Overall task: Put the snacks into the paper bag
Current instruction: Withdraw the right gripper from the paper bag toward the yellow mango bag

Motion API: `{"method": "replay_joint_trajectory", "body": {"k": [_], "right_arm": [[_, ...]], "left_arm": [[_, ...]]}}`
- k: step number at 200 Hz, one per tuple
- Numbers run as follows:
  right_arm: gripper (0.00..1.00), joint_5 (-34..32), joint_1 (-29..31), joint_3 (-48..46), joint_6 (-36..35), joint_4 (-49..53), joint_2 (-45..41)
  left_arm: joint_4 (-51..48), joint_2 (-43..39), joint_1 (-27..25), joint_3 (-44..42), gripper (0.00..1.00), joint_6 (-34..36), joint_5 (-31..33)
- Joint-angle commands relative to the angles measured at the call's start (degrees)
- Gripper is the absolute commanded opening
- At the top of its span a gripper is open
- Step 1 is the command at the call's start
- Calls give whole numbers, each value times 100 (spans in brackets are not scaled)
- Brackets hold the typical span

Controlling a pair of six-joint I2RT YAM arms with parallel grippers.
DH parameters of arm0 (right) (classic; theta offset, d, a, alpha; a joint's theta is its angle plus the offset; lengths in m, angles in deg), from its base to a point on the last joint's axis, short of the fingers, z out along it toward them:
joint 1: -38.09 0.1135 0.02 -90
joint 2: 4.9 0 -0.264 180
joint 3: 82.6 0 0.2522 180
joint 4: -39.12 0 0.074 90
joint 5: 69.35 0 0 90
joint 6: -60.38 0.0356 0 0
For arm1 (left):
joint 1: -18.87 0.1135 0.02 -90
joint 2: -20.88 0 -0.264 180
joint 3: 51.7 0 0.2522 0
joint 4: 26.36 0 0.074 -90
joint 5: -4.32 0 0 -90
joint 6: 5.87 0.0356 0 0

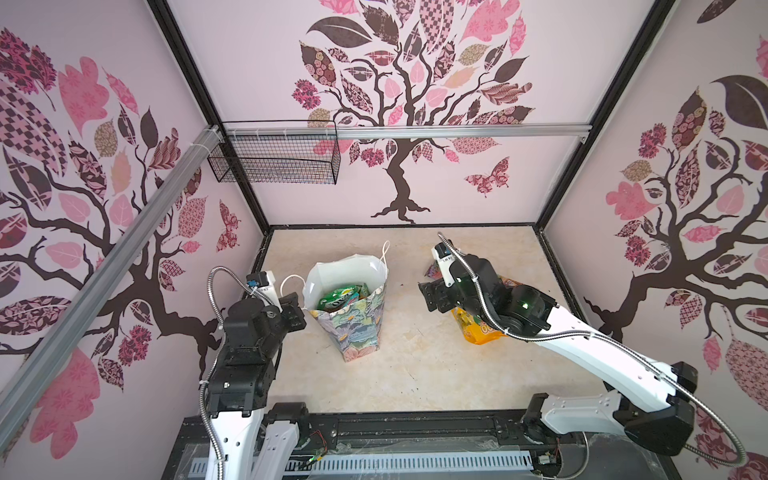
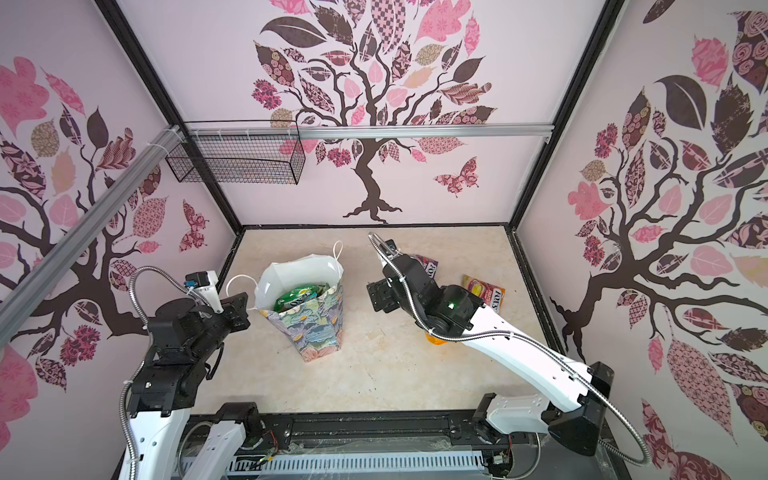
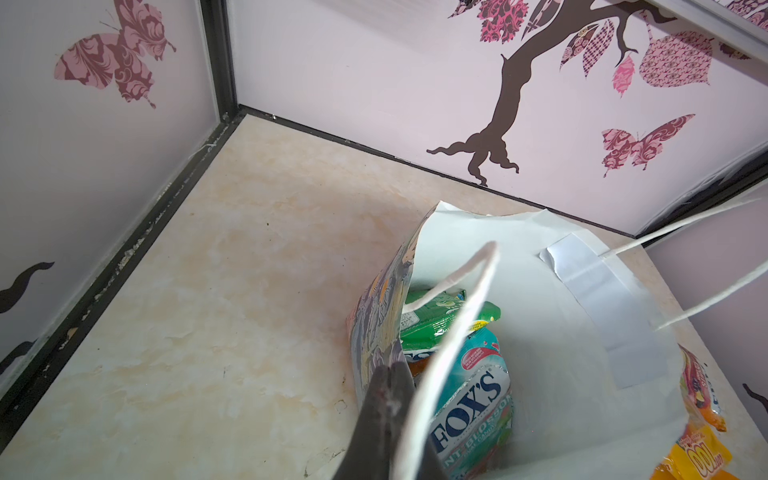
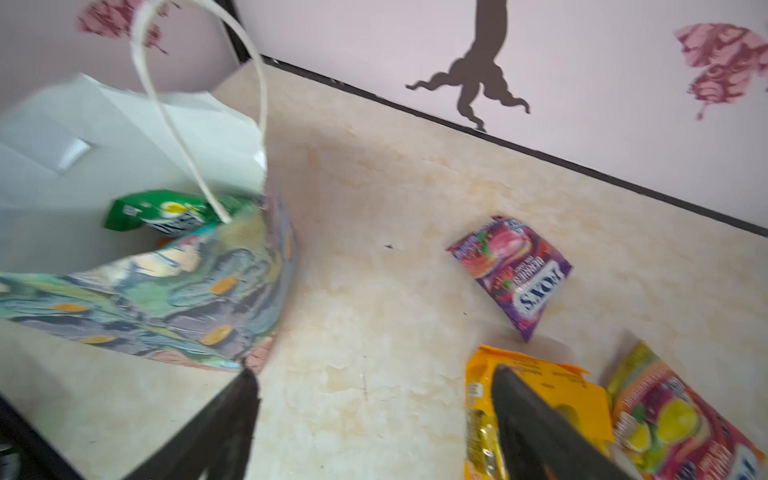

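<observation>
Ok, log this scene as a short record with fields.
bag: upright, open, on the table
in bag: green pouch, teal pouch; anything beneath unclear
on table: purple pouch, yellow pouch, fruit-print pouch
left gripper: shut on bag rim
right gripper: open, empty, between bag and the loose pouches
</observation>
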State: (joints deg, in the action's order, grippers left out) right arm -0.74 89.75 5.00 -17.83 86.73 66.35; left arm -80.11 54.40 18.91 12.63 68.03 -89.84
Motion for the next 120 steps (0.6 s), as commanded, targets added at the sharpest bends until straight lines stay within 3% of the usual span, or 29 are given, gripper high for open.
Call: {"method": "replay_joint_trajectory", "body": {"k": [1, 51, 120], "right_arm": [[99, -705, -219, -358, 362, 266, -278], [100, 934, -2451, -2114, 809, -582, -656], [100, 1010, -2766, -2791, 898, -1458, 21]], "left_arm": [[-13, 57, 15, 56, 7, 116, 44], [-13, 41, 21, 54, 6, 98, 19], [-26, 46, 21, 73, 7, 88, 9]]}}
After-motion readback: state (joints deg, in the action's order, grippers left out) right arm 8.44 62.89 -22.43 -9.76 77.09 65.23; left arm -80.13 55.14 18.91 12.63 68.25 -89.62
